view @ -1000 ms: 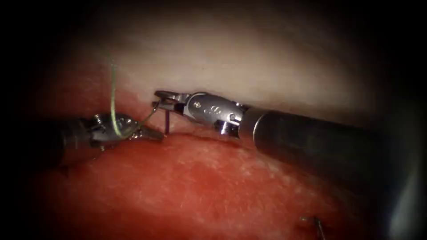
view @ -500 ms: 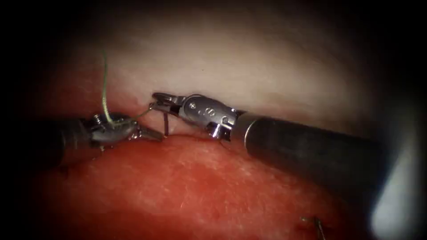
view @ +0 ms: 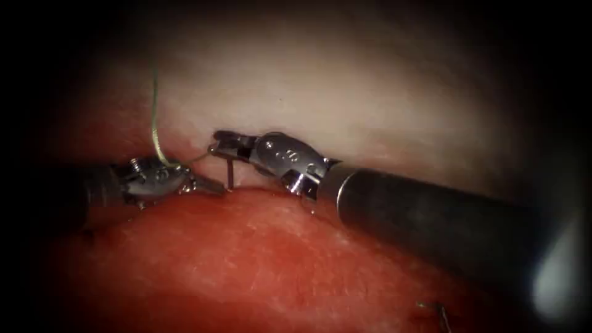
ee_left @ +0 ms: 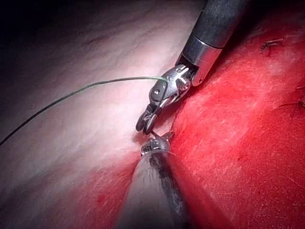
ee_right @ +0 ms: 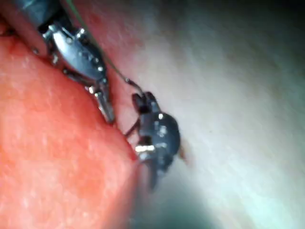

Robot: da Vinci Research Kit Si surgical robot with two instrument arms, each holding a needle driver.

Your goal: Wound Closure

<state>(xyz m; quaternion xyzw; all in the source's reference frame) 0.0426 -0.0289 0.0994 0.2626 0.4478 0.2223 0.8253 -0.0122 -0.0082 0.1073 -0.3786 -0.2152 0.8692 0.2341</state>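
The right pincer (view: 217, 143), closed on the needle (view: 230, 172) near its thread (view: 155, 123) end, has shifted slightly left at mid-frame, needle standing in the tissue (view: 265, 259) beside the closed, empty-looking left pincer (view: 213, 185).

Both tools' fingers (view: 209, 184) are shiny bare metal; the tissue (view: 259, 259) looks wet, glossy and finely grained.

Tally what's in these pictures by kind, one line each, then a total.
Grippers: 2, the left gripper and the right gripper shut on the needle
Needle: 1
Thread: 1
Tissue: 1
Cut thread ends: 2 clusters
Total: 7
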